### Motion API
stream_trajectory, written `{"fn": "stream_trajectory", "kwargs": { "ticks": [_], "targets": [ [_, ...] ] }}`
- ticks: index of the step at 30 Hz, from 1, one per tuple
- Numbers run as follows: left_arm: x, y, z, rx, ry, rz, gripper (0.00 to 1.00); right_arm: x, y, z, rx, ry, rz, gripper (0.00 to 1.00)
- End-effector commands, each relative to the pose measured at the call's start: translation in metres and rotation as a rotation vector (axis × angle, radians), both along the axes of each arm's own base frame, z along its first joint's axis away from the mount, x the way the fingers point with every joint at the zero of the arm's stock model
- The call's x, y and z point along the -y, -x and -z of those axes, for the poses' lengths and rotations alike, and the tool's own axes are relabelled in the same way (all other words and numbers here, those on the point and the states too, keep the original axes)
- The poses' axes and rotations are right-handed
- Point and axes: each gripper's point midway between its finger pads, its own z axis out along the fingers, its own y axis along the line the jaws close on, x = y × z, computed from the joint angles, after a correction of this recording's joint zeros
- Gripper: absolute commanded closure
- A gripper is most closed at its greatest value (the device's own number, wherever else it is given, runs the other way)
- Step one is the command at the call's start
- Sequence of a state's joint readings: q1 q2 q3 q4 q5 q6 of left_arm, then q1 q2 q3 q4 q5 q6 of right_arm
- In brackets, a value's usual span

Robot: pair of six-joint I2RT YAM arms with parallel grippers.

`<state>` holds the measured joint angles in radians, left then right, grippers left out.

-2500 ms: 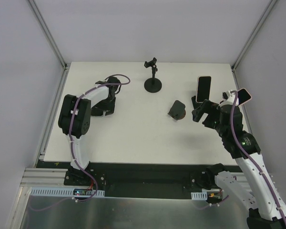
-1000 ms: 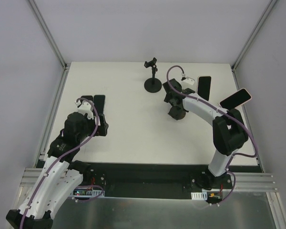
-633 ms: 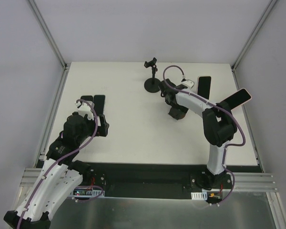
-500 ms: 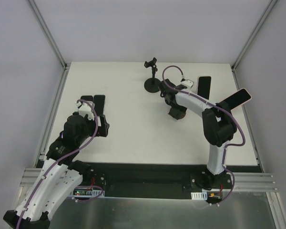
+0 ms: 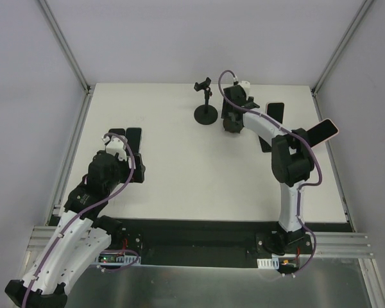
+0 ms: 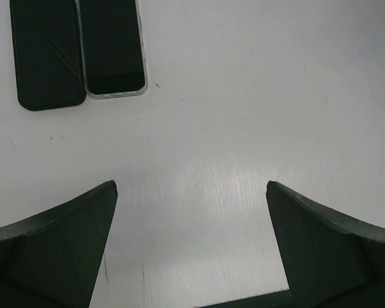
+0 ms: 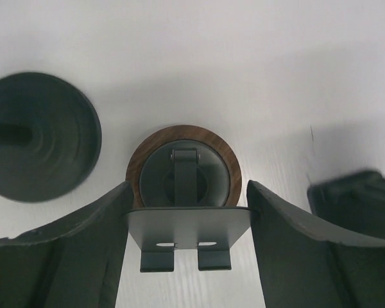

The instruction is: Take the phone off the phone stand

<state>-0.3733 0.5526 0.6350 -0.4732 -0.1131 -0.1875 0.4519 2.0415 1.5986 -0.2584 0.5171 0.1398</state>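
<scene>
Grip on an empty stand, by the look of the right wrist view: shows right gripper (image 7: 187,189) with fingers (image 7: 295,244) pressed to both side edges of the back plate of small wood-based stand (image 7: 183,167), no phone on its ledge. Seems a hold on the stand itself, not on a phone. Best to keep the plate square between the pads, stay level, and steer clear of clamp stand base (image 7: 38,138) just beside at left. Shows a blurred dark shape at right, too vague to name.

From above: shows black phone (image 5: 277,110) propped up on a holder, near the right arm yet apart from its fingers. Shows pink phone (image 5: 323,131) propped at a tilt at the right edge, support hidden, well apart from both grippers; likely the one to lift, though hard to say.

Left wrist: shows left gripper (image 6: 191,189) spread wide, pinching nothing, with clear-cased phone (image 6: 112,48) and dark case (image 6: 46,54) flat side by side ahead, apart from it.
</scene>
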Motion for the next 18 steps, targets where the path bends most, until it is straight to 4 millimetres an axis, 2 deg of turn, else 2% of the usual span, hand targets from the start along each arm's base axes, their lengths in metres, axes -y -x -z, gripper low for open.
{"fn": "stream_trajectory", "kwargs": {
  "ticks": [1,3,4,5,6,7,9,10,15,18],
  "targets": [
    [-0.008,-0.005,-0.010,0.073,-0.022,-0.026,0.01,-0.015,-0.066,-0.039,0.132,-0.012,-0.238,0.75],
    [-0.012,-0.006,-0.010,0.085,-0.030,-0.044,0.01,-0.025,-0.077,-0.039,0.136,-0.027,-0.323,0.75],
    [-0.013,-0.006,-0.011,0.088,-0.030,-0.050,0.01,-0.027,-0.083,-0.027,0.122,-0.030,-0.344,0.75],
    [-0.013,-0.006,-0.010,0.087,-0.032,-0.053,0.01,-0.036,-0.089,-0.034,0.139,-0.051,-0.386,0.75],
    [-0.014,-0.006,-0.010,0.087,-0.033,-0.056,0.01,-0.040,-0.093,-0.034,0.142,-0.054,-0.409,0.75],
    [-0.014,-0.006,-0.010,0.087,-0.034,-0.059,0.01,-0.042,-0.095,-0.026,0.129,-0.047,-0.432,0.75],
    [-0.015,-0.006,-0.009,0.085,-0.035,-0.064,0.01,-0.052,-0.099,-0.031,0.144,-0.073,-0.470,0.75],
    [-0.016,-0.007,-0.010,0.086,-0.039,-0.072,0.01,-0.055,-0.099,-0.026,0.133,-0.082,-0.478,0.74],
    [-0.018,-0.010,-0.006,0.078,-0.054,-0.080,0.01,-0.066,-0.099,-0.030,0.137,-0.096,-0.512,0.73],
    [-0.014,-0.012,-0.003,0.059,-0.059,-0.064,0.01,-0.077,-0.091,-0.031,0.114,-0.083,-0.561,0.73]
  ]
}}
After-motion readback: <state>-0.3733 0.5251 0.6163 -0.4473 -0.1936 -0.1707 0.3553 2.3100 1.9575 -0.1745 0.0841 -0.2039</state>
